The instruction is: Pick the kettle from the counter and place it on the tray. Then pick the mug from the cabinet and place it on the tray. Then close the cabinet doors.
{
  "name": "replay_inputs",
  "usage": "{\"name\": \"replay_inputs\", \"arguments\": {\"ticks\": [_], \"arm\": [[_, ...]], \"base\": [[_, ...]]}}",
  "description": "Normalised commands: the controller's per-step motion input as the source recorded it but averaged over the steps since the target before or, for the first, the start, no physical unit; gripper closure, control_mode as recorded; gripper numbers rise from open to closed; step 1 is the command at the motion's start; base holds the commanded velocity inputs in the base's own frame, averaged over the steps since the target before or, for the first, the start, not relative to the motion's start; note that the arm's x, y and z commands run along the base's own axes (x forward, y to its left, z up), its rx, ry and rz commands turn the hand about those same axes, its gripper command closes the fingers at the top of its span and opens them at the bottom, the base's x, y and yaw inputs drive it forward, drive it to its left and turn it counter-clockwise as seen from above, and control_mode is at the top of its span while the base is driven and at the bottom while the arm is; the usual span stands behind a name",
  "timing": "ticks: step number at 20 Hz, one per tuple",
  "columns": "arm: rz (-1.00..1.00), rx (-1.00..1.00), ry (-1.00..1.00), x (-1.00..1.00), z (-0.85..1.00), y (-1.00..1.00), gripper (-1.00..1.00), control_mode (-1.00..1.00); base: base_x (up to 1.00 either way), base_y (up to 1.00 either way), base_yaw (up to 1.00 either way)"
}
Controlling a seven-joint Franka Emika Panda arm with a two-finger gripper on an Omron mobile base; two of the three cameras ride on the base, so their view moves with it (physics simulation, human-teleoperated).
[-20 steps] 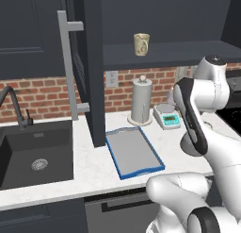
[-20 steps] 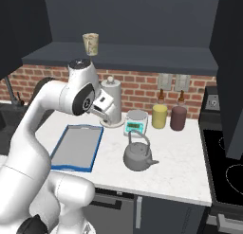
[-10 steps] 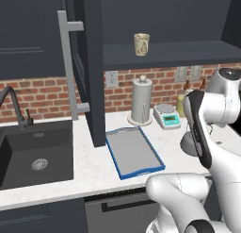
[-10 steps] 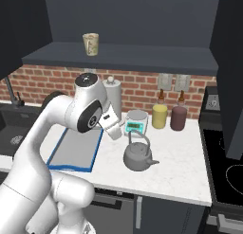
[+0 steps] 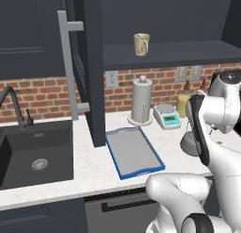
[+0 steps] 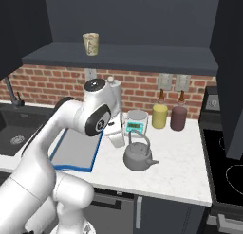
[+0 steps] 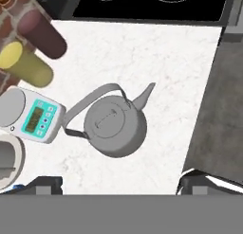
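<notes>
Hand (image 7: 118, 183) open, fingers apart, hovering above kettle (image 7: 115, 126) on tabletop (image 7: 166, 62); arched handle running leftward, spout opposite.

Setting: a rendered domestic kitchen. Evidence: white veined counter (image 5: 94, 166) with a black sink (image 5: 35, 152) and dark tap (image 5: 14, 104) set into it, red brick backsplash (image 6: 142, 88) carrying wall sockets (image 6: 172, 81), dark wall cabinet (image 6: 123, 55) with an open door (image 5: 89, 67) and long silver bar handle (image 5: 70, 71). Also noted: black cooktop (image 6: 225, 162) beside the counter, kitchen scale (image 7: 35, 117), kettle (image 7: 114, 125), blue-rimmed tray (image 5: 134, 152), and a mug (image 5: 141, 44) on the cabinet shelf
</notes>
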Motion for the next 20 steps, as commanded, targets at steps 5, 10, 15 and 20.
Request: {"name": "replay_inputs", "arguments": {"ticks": [5,10,15,20], "arm": [[-0.26,0.03,0.04,0.51,-0.16,-0.39,-1.0,-1.0],[-0.01,0.19,0.15,0.66,-0.17,-0.34,-1.0,-1.0],[0.1,0.2,0.14,0.56,-0.22,-0.14,-1.0,-1.0],[0.08,0.02,0.01,0.27,-0.25,0.02,-1.0,-1.0]], "base": [[0.0,0.0,0.0],[0.0,0.0,0.0],[0.0,0.0,0.0],[0.0,0.0,0.0]]}}
